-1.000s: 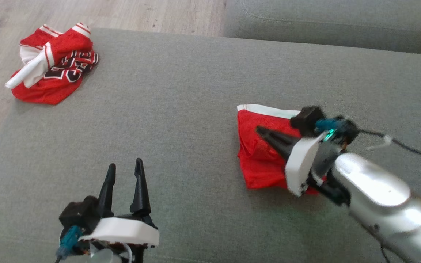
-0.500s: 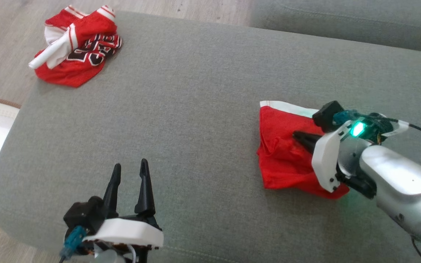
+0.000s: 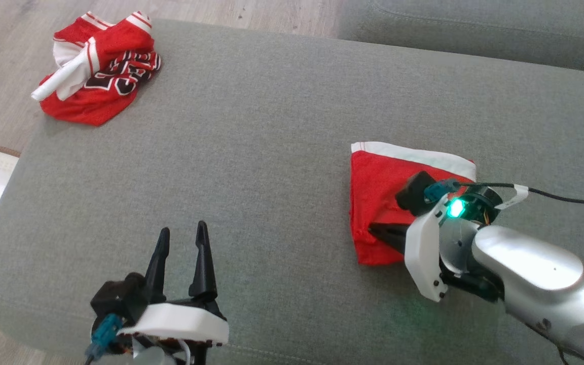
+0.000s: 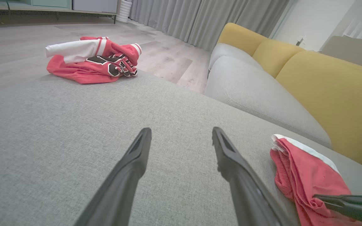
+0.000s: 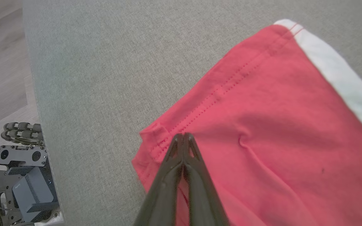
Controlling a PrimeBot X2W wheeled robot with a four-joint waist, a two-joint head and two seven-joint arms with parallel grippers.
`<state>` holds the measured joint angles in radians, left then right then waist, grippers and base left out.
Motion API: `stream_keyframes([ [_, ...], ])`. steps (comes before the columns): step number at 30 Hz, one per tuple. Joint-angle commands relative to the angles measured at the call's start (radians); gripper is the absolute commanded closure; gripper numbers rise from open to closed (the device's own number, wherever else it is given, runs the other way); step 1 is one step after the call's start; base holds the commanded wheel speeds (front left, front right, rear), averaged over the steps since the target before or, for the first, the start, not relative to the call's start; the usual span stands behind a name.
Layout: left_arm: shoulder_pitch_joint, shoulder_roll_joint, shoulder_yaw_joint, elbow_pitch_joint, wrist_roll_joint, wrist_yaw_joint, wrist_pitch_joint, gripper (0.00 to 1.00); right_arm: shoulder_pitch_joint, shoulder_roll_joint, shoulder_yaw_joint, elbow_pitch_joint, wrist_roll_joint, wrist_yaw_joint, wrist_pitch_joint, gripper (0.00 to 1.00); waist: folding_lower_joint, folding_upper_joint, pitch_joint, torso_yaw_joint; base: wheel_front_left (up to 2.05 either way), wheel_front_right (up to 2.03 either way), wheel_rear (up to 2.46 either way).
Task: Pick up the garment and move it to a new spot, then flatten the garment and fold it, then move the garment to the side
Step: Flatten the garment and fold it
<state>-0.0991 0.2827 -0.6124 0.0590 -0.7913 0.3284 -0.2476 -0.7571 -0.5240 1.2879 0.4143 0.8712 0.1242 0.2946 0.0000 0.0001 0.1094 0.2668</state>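
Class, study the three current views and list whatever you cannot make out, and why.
- Head view: near right part of the folded red garment, hidden behind the forearm.
- Right wrist view: whether the shut right gripper pinches cloth or only presses on it; its closed tips cover the spot.
- Left wrist view: the garment's lower end, cut off by the bottom edge.
- Head view: lettering of the crumpled jersey, folded into itself.
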Motion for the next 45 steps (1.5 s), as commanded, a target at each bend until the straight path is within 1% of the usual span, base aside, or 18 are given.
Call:
stream_keyframes([
  [1, -0.041, 0.008, 0.034, -0.025, 0.007, -0.002, -0.006, 0.0, -0.003, -0.017, -0.009, -0.024, -0.004, 0.007, 0.002, 1.0, 0.0, -0.0001, 0.003, -0.003, 0.0, 0.0, 0.0],
  [8, -0.046, 0.011, 0.039, -0.022, 0.007, -0.001, -0.007, 0.0, 0.045, 0.02, -0.008, -0.03, -0.037, 0.007, 0.013, 1.0, 0.0, -0.0001, 0.008, -0.013, 0.0, 0.0, 0.0],
  [12, -0.047, 0.012, 0.042, -0.019, 0.005, 0.0, -0.007, 0.0, 0.055, 0.031, -0.008, -0.018, -0.036, 0.007, -0.008, 1.0, 0.0, -0.0001, 0.004, -0.018, 0.0, 0.0, 0.0],
  [15, -0.044, 0.014, 0.044, -0.017, 0.004, 0.001, -0.007, 0.0, 0.047, 0.039, -0.008, -0.004, -0.021, 0.007, -0.057, 1.0, 0.0, -0.0001, -0.008, -0.025, 0.0, 0.0, 0.0],
  [20, -0.033, 0.024, 0.05, -0.018, 0.003, 0.003, -0.008, 0.0, 0.026, 0.054, -0.029, 0.032, 0.018, 0.007, -0.192, 1.0, 0.0, -0.0001, -0.043, -0.043, 0.0, 0.0, 0.0],
  [21, -0.031, 0.028, 0.05, -0.018, 0.005, 0.003, -0.008, 0.0, 0.026, 0.057, -0.041, 0.04, 0.024, 0.007, -0.219, 0.92, 0.0, -0.0001, -0.051, -0.047, 0.0, 0.0, 0.0],
  [22, -0.029, 0.032, 0.049, -0.017, 0.008, 0.003, -0.008, 0.0, 0.027, 0.061, -0.054, 0.049, 0.027, 0.007, -0.246, 0.77, 0.0, -0.0001, -0.06, -0.053, 0.0, 0.0, 0.0],
  [23, -0.028, 0.036, 0.048, -0.016, 0.01, 0.004, -0.007, 0.0, 0.031, 0.064, -0.072, 0.061, 0.032, 0.007, -0.272, 0.69, 0.0, -0.0001, -0.071, -0.059, 0.0, 0.0, 0.0],
  [25, -0.025, 0.042, 0.045, -0.014, 0.016, 0.003, -0.007, 0.0, 0.043, 0.072, -0.116, 0.094, 0.034, 0.007, -0.324, 0.35, 0.0, -0.0001, -0.092, -0.072, 0.0, 0.0, 0.0],
  [26, -0.024, 0.045, 0.042, -0.013, 0.018, 0.003, -0.005, 0.0, 0.051, 0.077, -0.14, 0.114, 0.029, 0.007, -0.347, 0.04, 0.0, -0.0001, -0.101, -0.078, 0.0, 0.0, 0.0],
  [27, -0.022, 0.047, 0.04, -0.011, 0.02, 0.003, -0.005, 0.0, 0.059, 0.084, -0.164, 0.133, 0.023, 0.007, -0.37, 0.0, 0.0, -0.0001, -0.11, -0.087, 0.0, 0.0, 0.0],
  [31, -0.018, 0.051, 0.037, 0.0, 0.024, -0.001, -0.006, 0.0, 0.108, 0.114, -0.28, 0.209, -0.003, 0.007, -0.456, 0.0, 0.0, -0.0001, -0.134, -0.118, 0.0, 0.0, 0.0],
  [32, -0.018, 0.051, 0.037, 0.0, 0.024, -0.001, -0.006, 0.0, 0.108, 0.114, -0.28, 0.209, -0.003, 0.007, -0.456, 0.0, 0.0, -0.0001, -0.134, -0.118, 0.0, 0.0, 0.0],
  [34, -0.013, 0.051, 0.038, 0.008, 0.026, -0.005, -0.007, 0.0, 0.138, 0.132, -0.345, 0.251, -0.026, 0.007, -0.491, 0.0, 0.0, -0.0001, -0.145, -0.135, 0.0, 0.0, 0.0],
  [40, 0.022, 0.048, 0.046, 0.026, 0.033, -0.02, -0.011, 0.0, 0.244, 0.214, -0.576, 0.336, -0.168, 0.007, -0.547, 0.0, 0.0, -0.0001, -0.17, -0.179, 0.0, 0.0, 0.0],
  [42, 0.039, 0.048, 0.051, 0.028, 0.039, -0.023, -0.012, 0.0, 0.293, 0.245, -0.66, 0.334, -0.227, 0.007, -0.552, 0.0, 0.0, -0.0001, -0.178, -0.188, 0.0, 0.0, 0.0],
  [43, 0.057, 0.049, 0.051, 0.029, 0.045, -0.031, -0.012, 0.0, 0.347, 0.277, -0.746, 0.315, -0.296, 0.007, -0.555, 0.0, 0.0, -0.0001, -0.184, -0.195, 0.0, 0.0, 0.0],
  [45, 0.078, 0.048, 0.057, 0.032, 0.048, -0.034, -0.013, 0.0, 0.407, 0.313, -0.831, 0.282, -0.372, 0.007, -0.556, 0.0, 0.0, -0.0001, -0.189, -0.2, 0.0, 0.0, 0.0],
])
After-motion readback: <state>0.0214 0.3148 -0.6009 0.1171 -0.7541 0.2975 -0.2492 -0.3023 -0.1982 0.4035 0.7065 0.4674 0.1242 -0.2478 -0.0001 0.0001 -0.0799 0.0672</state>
